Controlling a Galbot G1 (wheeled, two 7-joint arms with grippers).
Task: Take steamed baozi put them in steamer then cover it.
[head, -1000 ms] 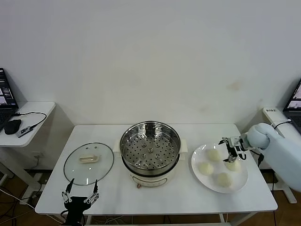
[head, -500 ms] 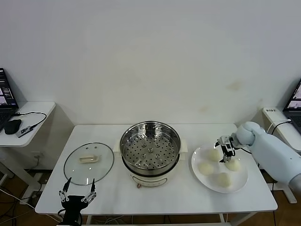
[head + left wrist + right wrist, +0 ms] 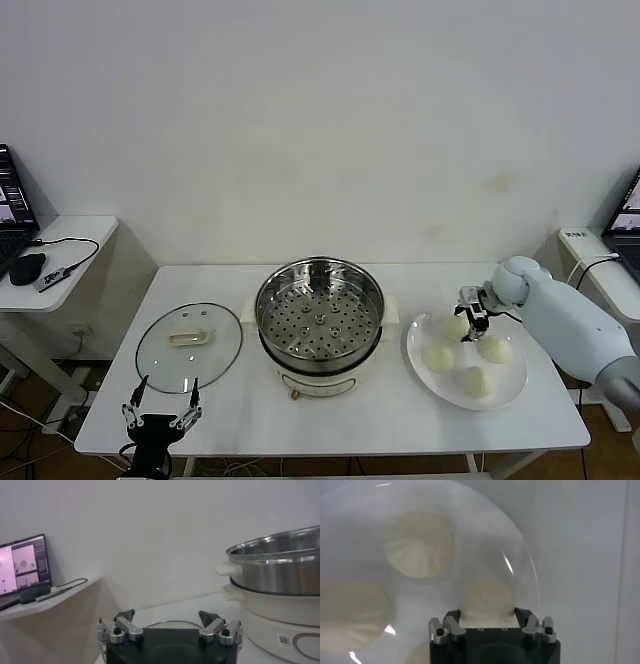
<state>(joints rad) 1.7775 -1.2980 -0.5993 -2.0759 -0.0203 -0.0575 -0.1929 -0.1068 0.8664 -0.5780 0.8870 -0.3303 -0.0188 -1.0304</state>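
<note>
White wall backs a white tabletop (image 3: 400, 420), with a small side desk (image 3: 60, 250) off to the left carrying a laptop, a mouse and a cable. At the middle of the tabletop stands the steamer (image 3: 319, 322), a shiny steel pot on a cream base, its perforated tray bare. To its left the cover (image 3: 189, 346) lies flat on the tabletop, handle up, just beside the pot but apart from it. To the right of the steamer a white plate (image 3: 505, 395) holds all four steamed baozi (image 3: 438, 357).

The right hand (image 3: 470, 315) hangs low over the far-left bun on the plate. In the right wrist view its fingers (image 3: 451, 621) are spread apart, one on each side of that bun (image 3: 487, 597), and I cannot tell whether they touch it. The other buns lie farther round the plate in that view.

The left hand (image 3: 159, 419) sits at the near left edge of the tabletop, close in front of the cover, fingers (image 3: 124, 616) apart and gripping nothing; its wrist view shows the steamer's side (image 3: 277, 565) off to the right.
</note>
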